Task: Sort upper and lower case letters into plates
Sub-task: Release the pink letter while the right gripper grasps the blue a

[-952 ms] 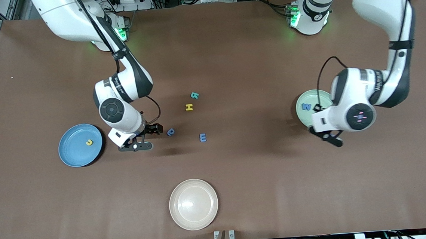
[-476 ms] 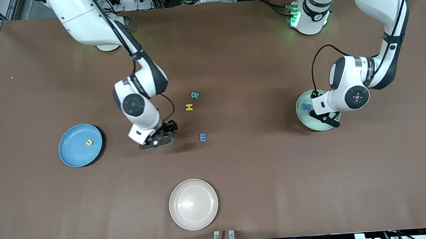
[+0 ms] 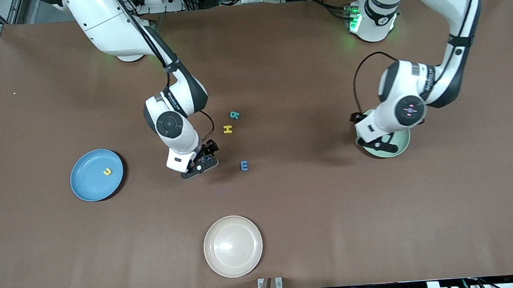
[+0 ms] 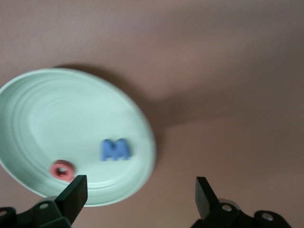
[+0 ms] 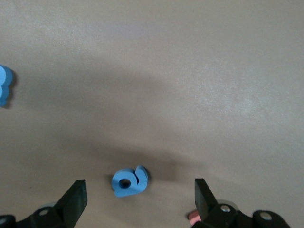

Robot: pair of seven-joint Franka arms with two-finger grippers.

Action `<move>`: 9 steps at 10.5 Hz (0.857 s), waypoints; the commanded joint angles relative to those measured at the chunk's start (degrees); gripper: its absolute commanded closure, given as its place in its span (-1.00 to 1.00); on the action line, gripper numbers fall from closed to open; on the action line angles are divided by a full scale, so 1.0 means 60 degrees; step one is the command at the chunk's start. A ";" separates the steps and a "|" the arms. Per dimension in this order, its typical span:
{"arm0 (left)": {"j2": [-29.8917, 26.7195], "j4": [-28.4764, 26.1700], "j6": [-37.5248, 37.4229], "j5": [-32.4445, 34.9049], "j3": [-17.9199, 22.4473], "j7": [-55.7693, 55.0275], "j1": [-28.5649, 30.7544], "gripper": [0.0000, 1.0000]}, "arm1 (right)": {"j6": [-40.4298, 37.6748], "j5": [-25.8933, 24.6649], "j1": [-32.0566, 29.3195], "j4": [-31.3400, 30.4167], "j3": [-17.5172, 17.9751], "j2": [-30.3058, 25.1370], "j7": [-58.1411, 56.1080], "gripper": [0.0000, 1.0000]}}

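The pale mint plate (image 3: pixel 399 145) (image 4: pixel 57 118) lies toward the left arm's end and holds a blue W (image 4: pixel 115 149) and a small red letter (image 4: pixel 62 170). My left gripper (image 3: pixel 376 143) (image 4: pixel 138 197) hangs open and empty over that plate's rim. My right gripper (image 3: pixel 201 162) (image 5: pixel 138 199) is open, low over a blue Q (image 5: pixel 129 180) that lies between its fingers, untouched. The sky blue plate (image 3: pixel 92 182) holds a yellow c (image 3: pixel 107 171). A teal R (image 3: pixel 234 115), a yellow H (image 3: pixel 227 129) and a blue E (image 3: pixel 244 165) (image 5: pixel 4 88) lie loose mid-table.
A cream-white plate (image 3: pixel 233 246) sits near the table's front edge, nearer the camera than the loose letters. A bit of red (image 5: pixel 194 218) shows beside one right finger. Bare brown tabletop lies between the plates.
My right gripper has moved from beside the blue plate to over the blue Q. My left gripper has opened and shifted across the mint plate toward the table's middle.
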 commanded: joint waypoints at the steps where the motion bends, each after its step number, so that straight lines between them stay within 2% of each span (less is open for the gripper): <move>1: 0.0670 0.1208 -0.0320 -0.0391 -0.0575 -0.1300 -0.0046 -1.00 | 0.0519 0.0070 0.0261 -0.0111 -0.0041 0.0234 -0.0113 -1.00; 6: 0.2282 0.3537 -0.0305 -0.0730 -0.0636 -0.3145 -0.1127 -1.00 | 0.0534 0.0055 0.0262 -0.0316 -0.0041 0.0294 -0.0113 -1.00; 9: 0.3073 0.4548 -0.0218 -0.1213 -0.0651 -0.4670 -0.1846 -1.00 | 0.0534 0.0041 0.0247 -0.0360 -0.0041 0.0264 -0.0128 -1.00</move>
